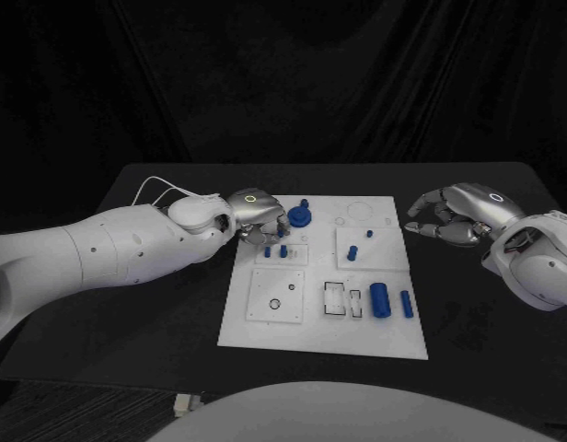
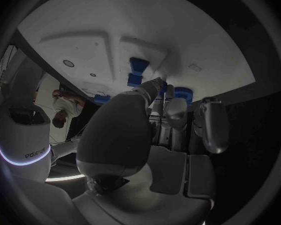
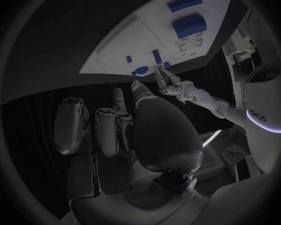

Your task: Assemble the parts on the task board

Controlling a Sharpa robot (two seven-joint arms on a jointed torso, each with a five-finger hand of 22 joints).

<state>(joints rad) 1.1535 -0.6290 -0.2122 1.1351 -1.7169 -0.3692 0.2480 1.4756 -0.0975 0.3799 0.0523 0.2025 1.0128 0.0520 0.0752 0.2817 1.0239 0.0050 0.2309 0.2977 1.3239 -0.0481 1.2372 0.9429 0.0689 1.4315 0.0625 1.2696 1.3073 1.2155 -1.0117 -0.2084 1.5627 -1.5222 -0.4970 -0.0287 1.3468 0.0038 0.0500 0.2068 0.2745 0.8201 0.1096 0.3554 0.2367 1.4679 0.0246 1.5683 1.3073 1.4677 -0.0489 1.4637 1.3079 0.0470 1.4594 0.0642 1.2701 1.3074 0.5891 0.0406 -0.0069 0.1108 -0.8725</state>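
I had the left robot hand [image 1: 256, 217] at the task board [image 1: 325, 324]'s ten o'clock corner, fingertips [image 2: 154, 85] right beside the blue round part with its upright peg [image 1: 300, 215]; whether they actually gripped it, I couldn't tell. Small blue pegs [image 1: 276, 250] stood just below, and the blue cylinder [image 1: 379, 299] lay toward four o'clock. The right robot hand [image 1: 449, 215] hung off the board's two o'clock edge over the bench [image 1: 138, 313], fingers curled, holding nothing. I judged this the seating step; next called for a steady downward press.

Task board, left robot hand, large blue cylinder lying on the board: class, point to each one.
Task board [image 1: 313, 333], head view, bare near edge.
Left robot hand [image 1: 256, 218], head view, middle of the hand.
Large blue cylinder [image 1: 380, 299], head view, middle of its side.
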